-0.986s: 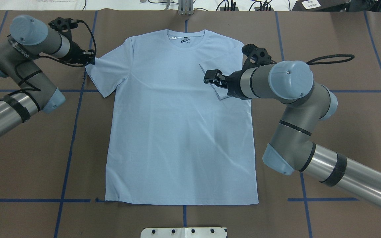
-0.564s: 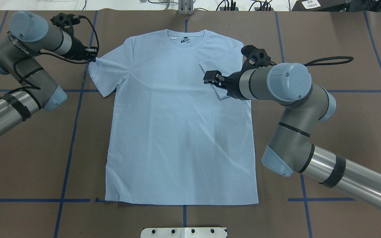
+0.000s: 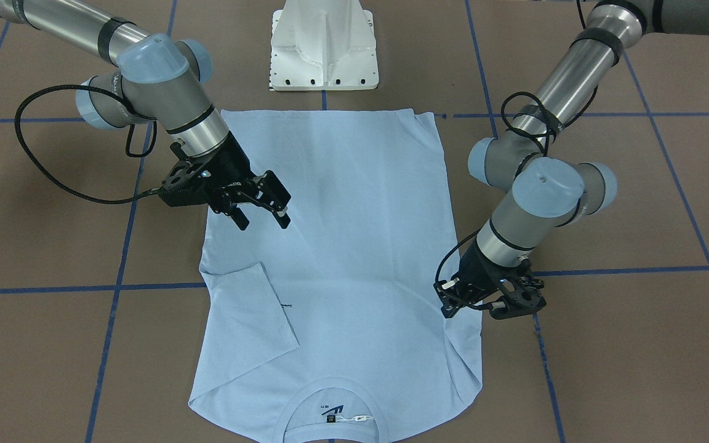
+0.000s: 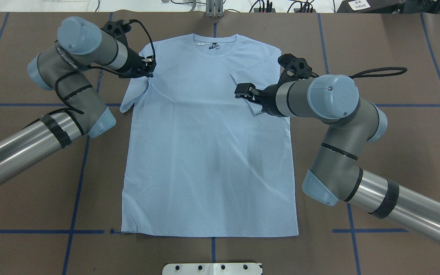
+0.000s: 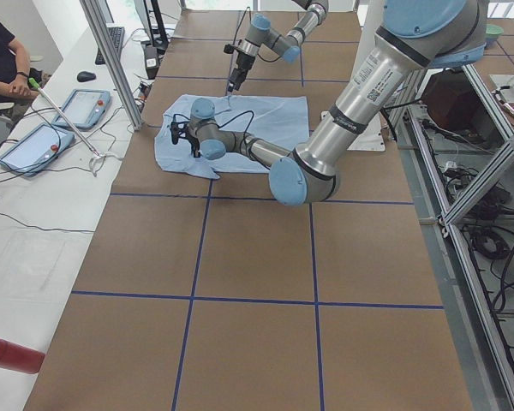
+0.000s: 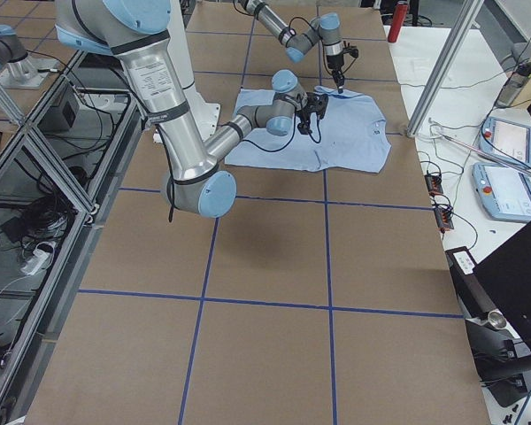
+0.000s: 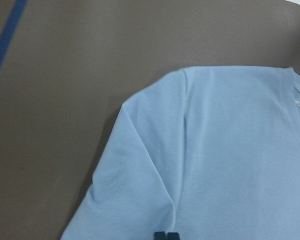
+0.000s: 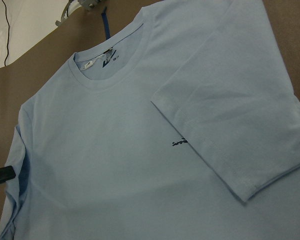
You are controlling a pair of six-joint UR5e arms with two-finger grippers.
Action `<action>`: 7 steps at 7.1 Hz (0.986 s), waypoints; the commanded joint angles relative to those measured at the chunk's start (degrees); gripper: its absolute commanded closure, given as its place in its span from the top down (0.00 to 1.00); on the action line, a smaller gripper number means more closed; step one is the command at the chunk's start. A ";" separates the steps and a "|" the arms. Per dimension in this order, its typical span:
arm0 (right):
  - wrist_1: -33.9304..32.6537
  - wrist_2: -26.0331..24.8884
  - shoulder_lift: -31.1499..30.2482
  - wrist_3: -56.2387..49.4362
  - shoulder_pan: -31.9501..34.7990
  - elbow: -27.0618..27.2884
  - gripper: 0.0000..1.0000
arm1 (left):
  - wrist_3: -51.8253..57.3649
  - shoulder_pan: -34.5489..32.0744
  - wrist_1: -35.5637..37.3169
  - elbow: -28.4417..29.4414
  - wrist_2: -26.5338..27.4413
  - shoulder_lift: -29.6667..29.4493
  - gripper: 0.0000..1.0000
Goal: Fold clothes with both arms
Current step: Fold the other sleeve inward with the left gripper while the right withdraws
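The light blue T-shirt [image 4: 208, 152] lies flat, collar [image 4: 214, 40] far from the robot. Its right sleeve [image 4: 256, 70] lies folded in over the chest, also in the front view [image 3: 250, 320] and the right wrist view [image 8: 240, 115]. My right gripper [image 4: 241, 89] hangs open and empty just above that sleeve [image 3: 262, 215]. My left gripper [image 4: 149, 67] is shut on the edge of the left sleeve [image 4: 132, 93] and holds it over the shoulder [image 3: 453, 304]. The left wrist view shows shut fingertips [image 7: 166, 235] on blue cloth. Only small dark lettering [image 8: 179, 143] shows on the chest.
The white pedestal base [image 3: 324, 43] stands at the shirt's hem side. Blue tape lines [image 4: 78, 172] cross the brown table. A side bench with tablets [image 5: 34, 145], a seated person [image 5: 0, 60] and an aluminium post [image 5: 111, 60] lie beyond the collar end.
My left gripper has moved inward to the right with the left sleeve's edge, from beside the shirt to over its shoulder; the sleeve now bunches. The right arm has barely moved.
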 commanded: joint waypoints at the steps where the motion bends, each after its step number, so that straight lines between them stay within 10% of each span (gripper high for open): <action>1: 0.00 -0.82 -0.11 0.10 -0.43 0.07 1.00 | -4.09 1.59 -2.92 6.59 4.41 -4.95 0.00; 2: 0.00 -0.92 -0.11 0.02 -0.61 0.07 1.00 | -4.09 1.68 -3.56 6.62 4.41 -4.96 0.65; 3: -0.09 -0.92 -0.20 -0.07 -0.53 0.33 1.00 | -4.53 1.68 -3.65 5.40 4.33 -5.13 0.78; 7: -1.23 -4.86 -9.20 0.54 -5.86 7.85 1.00 | -9.10 4.58 -2.60 -21.51 -0.73 8.44 0.80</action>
